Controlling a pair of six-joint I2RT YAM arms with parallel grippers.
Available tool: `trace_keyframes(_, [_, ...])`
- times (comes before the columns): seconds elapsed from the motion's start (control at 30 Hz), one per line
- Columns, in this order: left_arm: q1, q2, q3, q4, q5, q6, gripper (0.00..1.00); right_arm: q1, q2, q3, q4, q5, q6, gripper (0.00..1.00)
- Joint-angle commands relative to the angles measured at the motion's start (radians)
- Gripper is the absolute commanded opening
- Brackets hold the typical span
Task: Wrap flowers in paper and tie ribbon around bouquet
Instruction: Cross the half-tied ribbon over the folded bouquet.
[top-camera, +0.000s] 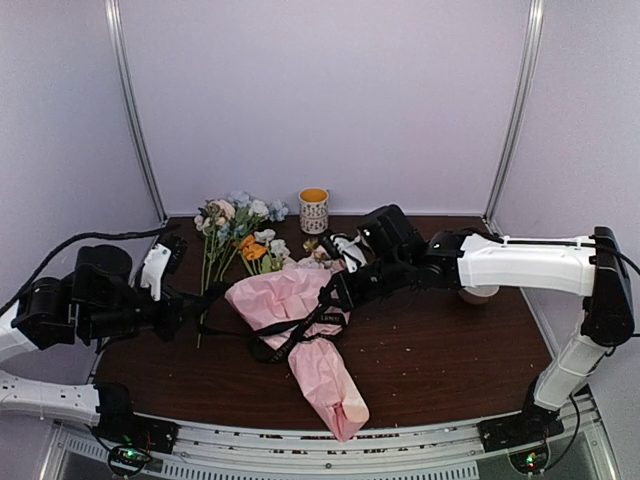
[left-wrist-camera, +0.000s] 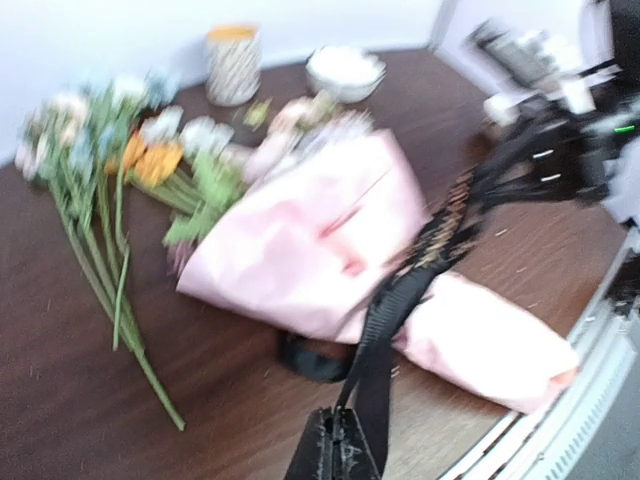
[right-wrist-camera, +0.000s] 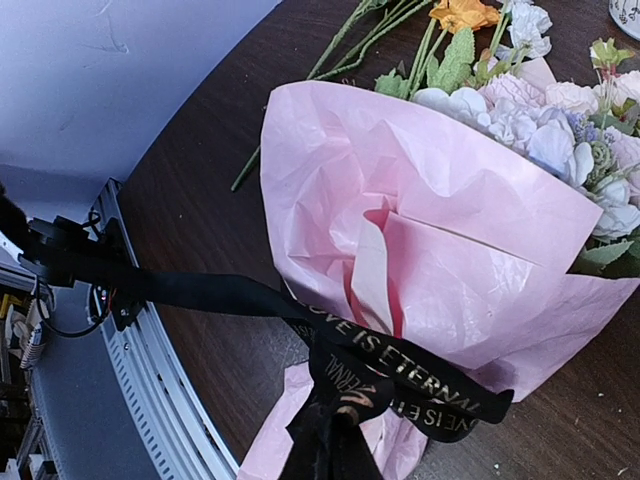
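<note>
The bouquet (top-camera: 300, 320) lies mid-table, a pink paper cone with pale blooms (right-wrist-camera: 560, 130) at its wide far end. A black ribbon (top-camera: 275, 340) with gold lettering (right-wrist-camera: 430, 385) crosses the cone's narrow part. One strand runs left to my left gripper (top-camera: 208, 298), which is shut on the ribbon's end (left-wrist-camera: 385, 330) well above the table (left-wrist-camera: 341, 440). My right gripper (top-camera: 333, 292) hangs over the cone and is shut on a bunched part of the ribbon (right-wrist-camera: 335, 440). Loose flowers (top-camera: 235, 235) with green stalks lie at the back left (left-wrist-camera: 100, 190).
A patterned cup (top-camera: 314, 210) with an orange inside stands at the back centre. A white bowl (left-wrist-camera: 345, 70) shows behind the right arm. The metal rail (top-camera: 300, 450) runs along the table's front edge, close to the cone's tip.
</note>
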Motion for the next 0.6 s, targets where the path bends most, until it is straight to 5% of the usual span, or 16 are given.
trace_keyframes(0.0, [-0.085, -0.032, 0.018, 0.185, 0.047, 0.205, 0.00, -0.007, 0.011, 0.057, -0.030, 0.022, -0.020, 0.00])
trace_keyframes(0.37, [-0.192, 0.583, 0.388, 0.451, 0.416, 0.696, 0.00, -0.038, 0.082, 0.213, -0.125, -0.009, -0.115, 0.00])
trace_keyframes(0.57, [-0.250, 0.961, 0.670, 0.424, 0.573, 0.898, 0.00, -0.050, 0.102, 0.290, -0.211, -0.030, -0.202, 0.00])
